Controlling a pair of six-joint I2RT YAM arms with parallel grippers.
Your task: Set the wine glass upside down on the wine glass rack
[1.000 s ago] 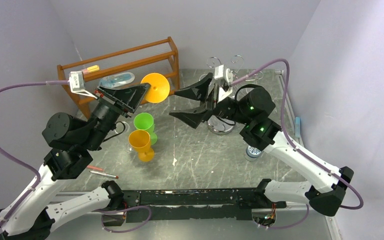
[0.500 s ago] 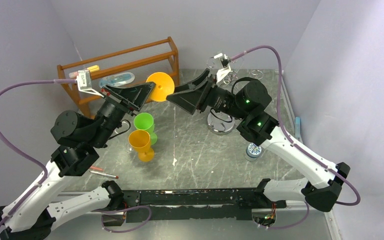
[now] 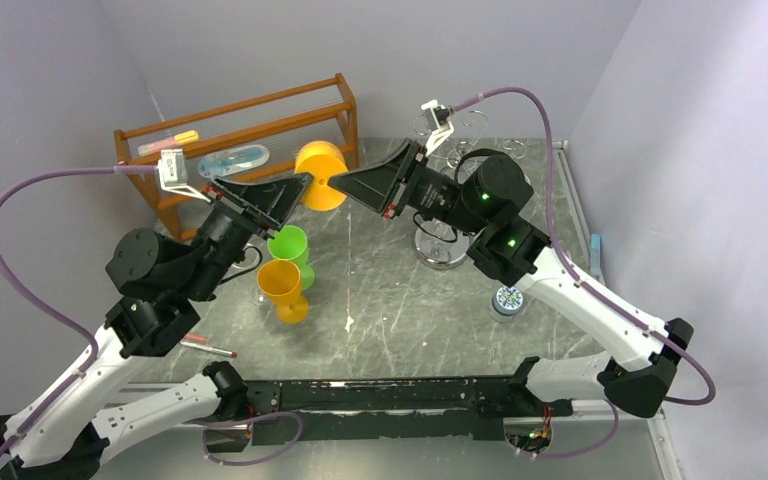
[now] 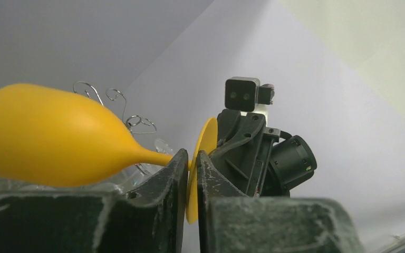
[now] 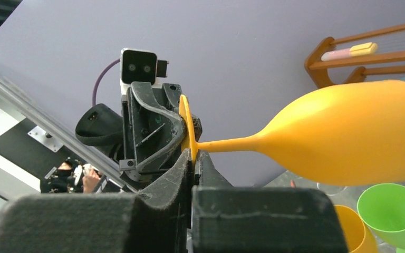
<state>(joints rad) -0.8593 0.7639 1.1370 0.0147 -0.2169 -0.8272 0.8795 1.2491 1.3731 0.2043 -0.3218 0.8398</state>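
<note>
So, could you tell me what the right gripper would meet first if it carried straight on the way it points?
The right gripper would first meet the yellow wine glass, whose foot sits between its fingers; seemingly just beyond, the left gripper grips that same foot.

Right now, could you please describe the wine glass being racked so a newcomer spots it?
Find the wooden shelf, back left; before it the left gripper and right gripper meet. The wine glass hangs sideways between them, while the orange glass and green glass stand upright.
</note>
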